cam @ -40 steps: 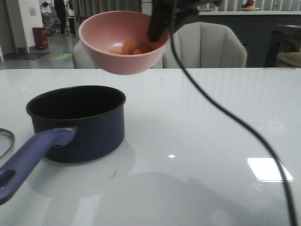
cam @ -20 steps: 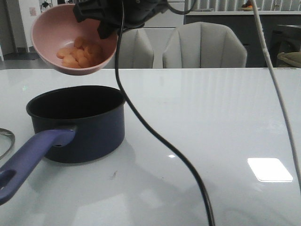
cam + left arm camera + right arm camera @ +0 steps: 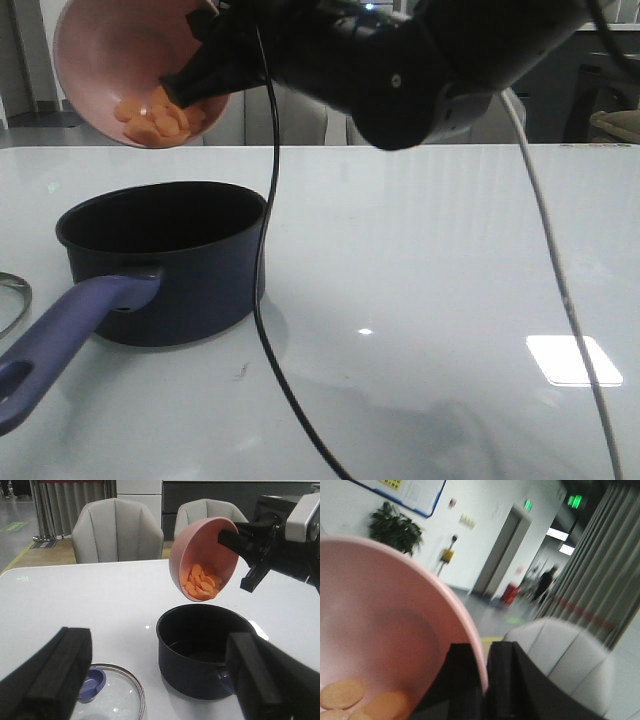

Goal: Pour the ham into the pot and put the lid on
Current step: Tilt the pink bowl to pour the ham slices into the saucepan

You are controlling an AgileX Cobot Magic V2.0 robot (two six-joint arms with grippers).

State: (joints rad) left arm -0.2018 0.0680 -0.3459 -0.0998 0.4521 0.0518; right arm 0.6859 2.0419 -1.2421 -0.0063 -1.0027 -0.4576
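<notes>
Right claw [image 3: 239, 550]: I am pinching the rim of the pink bowl [image 3: 105, 55] between my fingers [image 3: 470, 680], one inside the wall and one outside, and holding the bowl tipped steeply above the counter [image 3: 420, 280].

Ham [image 3: 152, 115]: small orange-pink pieces are lying heaped against the low side of the tilted bowl, just beside my right claw and below it, all inside the rim.

Pot [image 3: 165, 262]: the dark saucepan is standing upright on the counter below my right claw, apart from the bowl. The wrist view is showing the bowl's low edge hanging over the pot's open mouth; the black inside is looking bare where visible. The long purple handle [image 3: 65, 330] is pointing toward the near edge of the counter.

Lid [image 3: 107, 695]: the glass lid with its blue knob is lying flat on the counter beside the pot, just under my left claw.

Left claw [image 3: 155, 680]: I am holding it wide apart and gripping nothing, hovering low over the counter, the lid and pot showing between its fingers [image 3: 55, 670].
</notes>
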